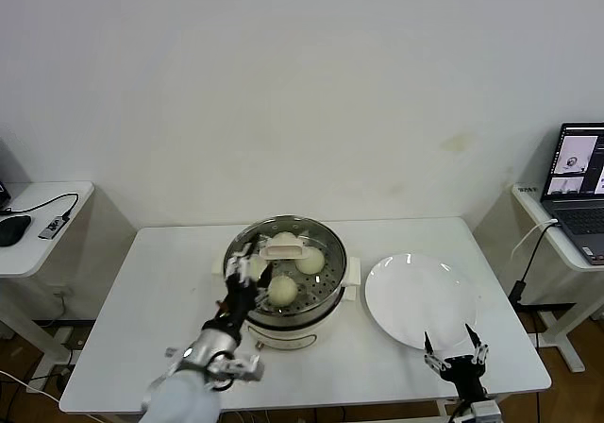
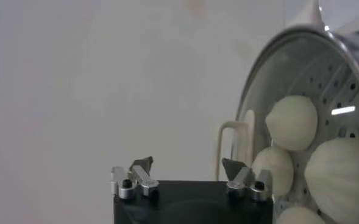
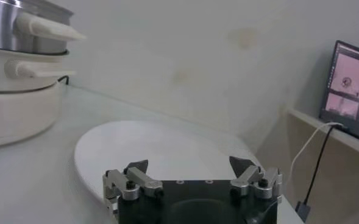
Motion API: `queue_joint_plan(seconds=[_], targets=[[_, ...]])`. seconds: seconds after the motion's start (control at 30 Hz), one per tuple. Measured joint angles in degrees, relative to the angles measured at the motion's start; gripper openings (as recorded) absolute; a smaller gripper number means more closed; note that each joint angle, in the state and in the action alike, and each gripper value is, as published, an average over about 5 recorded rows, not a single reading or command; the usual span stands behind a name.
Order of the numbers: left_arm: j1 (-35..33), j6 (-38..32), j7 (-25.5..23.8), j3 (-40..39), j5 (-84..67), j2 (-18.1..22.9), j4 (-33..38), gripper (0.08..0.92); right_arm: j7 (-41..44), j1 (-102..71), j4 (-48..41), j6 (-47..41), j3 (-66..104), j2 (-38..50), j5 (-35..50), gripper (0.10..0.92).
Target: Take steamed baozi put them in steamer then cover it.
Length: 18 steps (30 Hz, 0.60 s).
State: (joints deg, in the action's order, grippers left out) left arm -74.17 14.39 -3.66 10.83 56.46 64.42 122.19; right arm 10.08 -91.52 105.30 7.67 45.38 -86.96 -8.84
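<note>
The steel steamer (image 1: 316, 307) stands on its white base at the table's middle. The clear glass cover (image 1: 286, 246) with its cream handle lies on top of it. Through the glass I see four steamed baozi (image 1: 282, 289) on the perforated tray. My left gripper (image 1: 245, 277) is open and empty at the steamer's front left rim. In the left wrist view the open left gripper (image 2: 187, 163) is beside the cover's handle (image 2: 234, 146), with several baozi (image 2: 292, 122) behind the glass. My right gripper (image 1: 450, 340) is open and empty at the front right.
A flat white plate (image 1: 420, 300) lies bare to the right of the steamer, just beyond my right gripper (image 3: 189, 163); it also shows in the right wrist view (image 3: 167, 149). A laptop (image 1: 578, 187) sits on the right side table. A mouse (image 1: 13, 229) sits on the left side table.
</note>
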Motion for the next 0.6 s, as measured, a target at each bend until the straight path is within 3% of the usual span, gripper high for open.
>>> queue_joint_plan(seconds=[0.3, 0.6], targets=[[-15.3, -13.1, 7.3, 16.3, -29.2, 3.3, -1.5, 0.823, -0.2, -1.7, 0.8, 1.4, -2.3, 1.8, 2.1, 0.823], [-26.4, -21.0, 10.2, 22.1, -55.9, 6.2, -4.8, 0.823, 0.7, -4.1, 1.9, 1.9, -5.2, 3.7, 4.8, 0.823]])
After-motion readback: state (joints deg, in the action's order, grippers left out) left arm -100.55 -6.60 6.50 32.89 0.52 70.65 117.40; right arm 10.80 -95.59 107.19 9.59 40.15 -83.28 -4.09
